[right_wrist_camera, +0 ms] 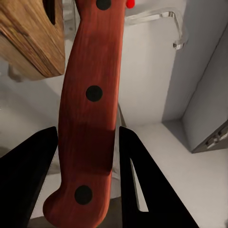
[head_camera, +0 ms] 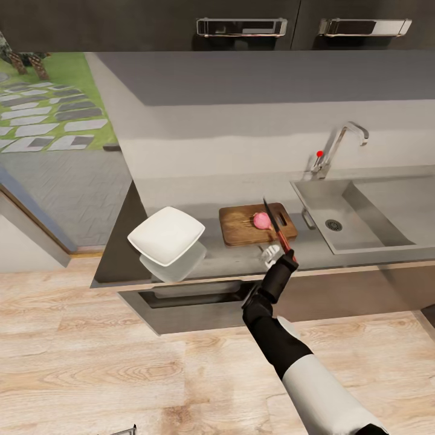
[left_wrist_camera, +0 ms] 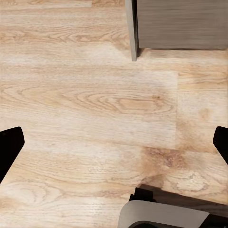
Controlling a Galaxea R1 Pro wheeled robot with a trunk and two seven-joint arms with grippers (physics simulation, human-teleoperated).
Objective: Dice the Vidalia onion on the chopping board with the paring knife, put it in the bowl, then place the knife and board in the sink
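Note:
The pinkish Vidalia onion (head_camera: 261, 220) lies whole on the brown chopping board (head_camera: 241, 225), which rests on the grey countertop (head_camera: 181, 193) left of the sink (head_camera: 386, 238). My right gripper (head_camera: 281, 254) is shut on the paring knife's red handle (right_wrist_camera: 90, 109) at the counter's front edge. The knife's dark blade (head_camera: 272, 220) points away from me, just to the right of the onion. The white bowl (head_camera: 166, 235) sits near the counter's left end. My left gripper (left_wrist_camera: 114, 142) hangs open over the wooden floor.
A chrome faucet (head_camera: 338, 148) with a red dot stands behind the sink, and it also shows as the faucet (right_wrist_camera: 166, 19) past the knife handle. Dark cabinets with handles (head_camera: 241, 27) hang above. A cabinet corner (left_wrist_camera: 133, 33) is near the left gripper.

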